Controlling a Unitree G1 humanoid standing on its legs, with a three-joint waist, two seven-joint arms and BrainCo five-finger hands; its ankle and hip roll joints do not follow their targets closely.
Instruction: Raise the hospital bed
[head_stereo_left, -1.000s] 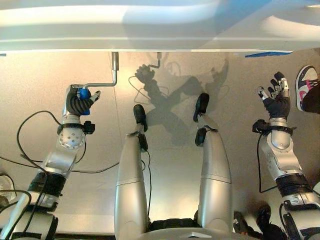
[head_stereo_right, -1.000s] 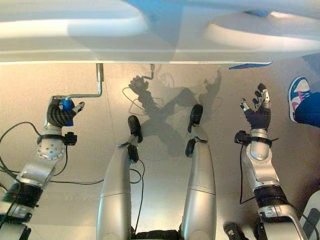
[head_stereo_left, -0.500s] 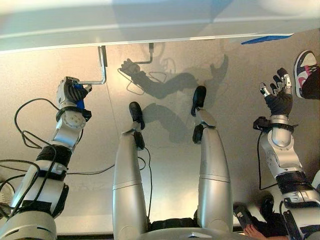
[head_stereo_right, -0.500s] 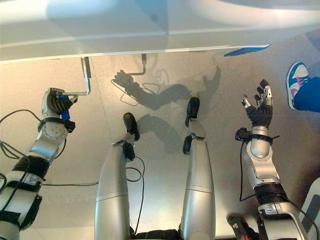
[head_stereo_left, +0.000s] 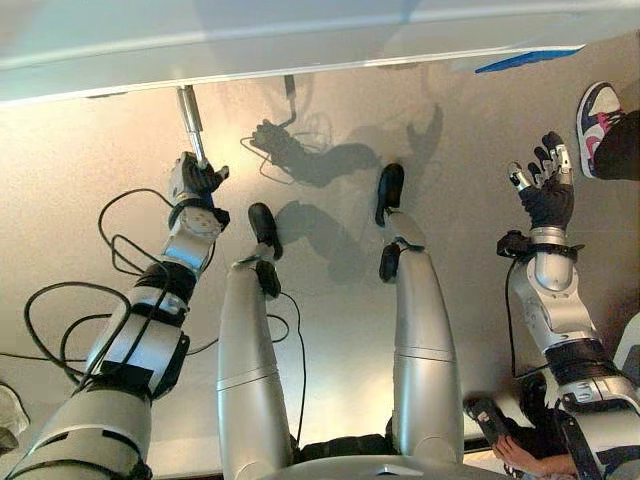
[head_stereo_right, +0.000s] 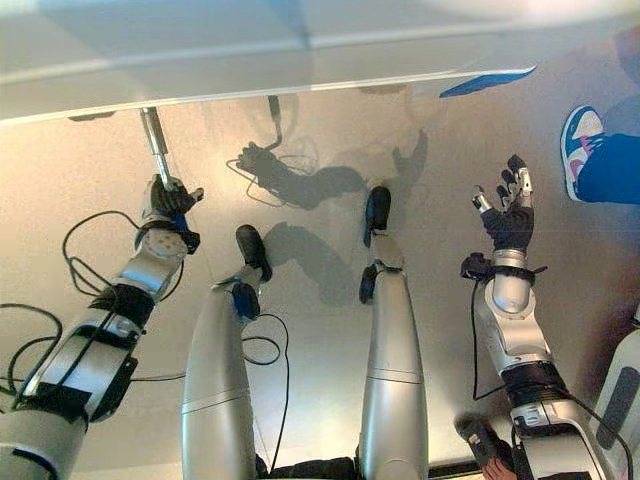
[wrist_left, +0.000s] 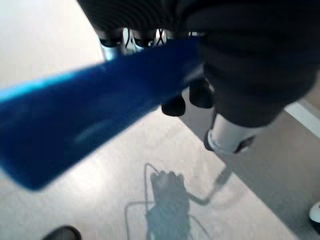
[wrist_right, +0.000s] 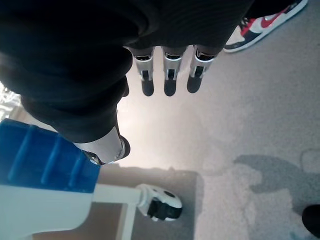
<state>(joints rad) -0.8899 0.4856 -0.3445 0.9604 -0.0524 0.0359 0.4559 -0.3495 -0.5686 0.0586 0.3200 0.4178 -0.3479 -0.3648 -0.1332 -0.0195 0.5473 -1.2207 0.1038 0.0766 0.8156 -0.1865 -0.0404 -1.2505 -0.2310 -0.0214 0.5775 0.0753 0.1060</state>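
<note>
Blue crank grip (wrist_left: 95, 110) sits clenched in the left robot hand (head_stereo_left: 193, 180), upper left of frame, on the metal crank (head_stereo_left: 188, 115) under the hospital bed (head_stereo_left: 250, 45). Right robot hand (head_stereo_left: 543, 188), right of frame, hangs released, empty. Cranking appears under way; bed height cannot be judged.

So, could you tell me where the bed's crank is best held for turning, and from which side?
On its blue handle, the offset end of the metal crank rod under the bed edge. Coming from the robot's side below the bed, fingers wrap across the grip. The left robot hand holds it that way; the right robot hand hangs open.
</note>
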